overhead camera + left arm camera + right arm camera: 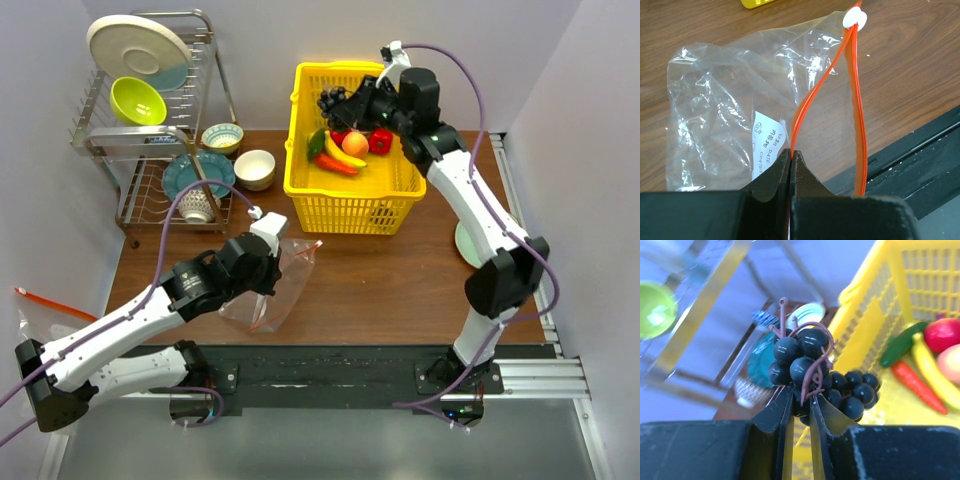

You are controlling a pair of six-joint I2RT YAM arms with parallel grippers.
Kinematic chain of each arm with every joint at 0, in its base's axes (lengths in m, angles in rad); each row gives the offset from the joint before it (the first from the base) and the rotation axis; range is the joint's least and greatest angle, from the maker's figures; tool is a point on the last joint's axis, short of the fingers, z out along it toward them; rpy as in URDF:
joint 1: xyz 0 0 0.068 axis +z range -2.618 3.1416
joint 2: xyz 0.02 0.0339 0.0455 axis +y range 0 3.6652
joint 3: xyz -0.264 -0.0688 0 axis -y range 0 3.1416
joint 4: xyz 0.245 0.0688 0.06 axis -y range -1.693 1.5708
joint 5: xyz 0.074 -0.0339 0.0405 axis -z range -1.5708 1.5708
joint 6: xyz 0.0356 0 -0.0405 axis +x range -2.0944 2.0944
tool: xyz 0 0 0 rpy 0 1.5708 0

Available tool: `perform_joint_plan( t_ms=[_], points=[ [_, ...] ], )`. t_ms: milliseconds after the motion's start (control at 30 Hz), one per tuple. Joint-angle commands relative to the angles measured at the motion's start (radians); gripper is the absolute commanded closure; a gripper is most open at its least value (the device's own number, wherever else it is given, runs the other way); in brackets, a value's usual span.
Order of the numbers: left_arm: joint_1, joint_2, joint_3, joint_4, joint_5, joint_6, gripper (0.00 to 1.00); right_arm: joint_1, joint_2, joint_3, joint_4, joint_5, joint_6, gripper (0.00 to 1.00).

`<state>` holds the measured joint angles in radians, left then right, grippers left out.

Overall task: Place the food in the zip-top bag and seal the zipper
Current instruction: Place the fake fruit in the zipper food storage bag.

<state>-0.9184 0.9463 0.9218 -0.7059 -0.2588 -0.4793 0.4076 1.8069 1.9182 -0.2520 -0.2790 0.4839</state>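
Left gripper (791, 156) clamps the red-orange zipper strip (816, 95) of the crinkly clear bag (715, 100). Right gripper (800, 400) pinches dark toy grapes (801, 356) above the yellow basket (860, 332) rim

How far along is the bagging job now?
Done: nothing lies in the zip-top bag; its zipper is open. In hand: the left gripper pinches one zipper lip, the right gripper holds the grapes over the yellow basket's edge. Left: the other food in the basket, then sealing.

left arm (120, 325): white links, black joints; right arm (470, 190): alike; cables (482, 110): purple; left pincer (791, 152), right pincer (801, 397): black
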Motion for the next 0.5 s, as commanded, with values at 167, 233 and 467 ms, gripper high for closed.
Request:
perform_joint_plan(
  t_ms=[167, 233, 467],
  points=[
    [0.004, 0.040, 0.120, -0.023, -0.010, -0.038, 1.00, 0.020, -0.389, -0.367, 0.063, -0.320, 0.036, 1.00],
    [0.004, 0.054, 0.132, -0.026, -0.014, -0.045, 1.00, 0.034, -0.492, -0.479, 0.083, -0.344, 0.073, 1.00],
    [0.004, 0.131, 0.215, -0.038, 0.001, -0.079, 1.00, 0.184, -0.705, -0.686, 0.132, -0.353, 0.136, 1.00]
  ],
)
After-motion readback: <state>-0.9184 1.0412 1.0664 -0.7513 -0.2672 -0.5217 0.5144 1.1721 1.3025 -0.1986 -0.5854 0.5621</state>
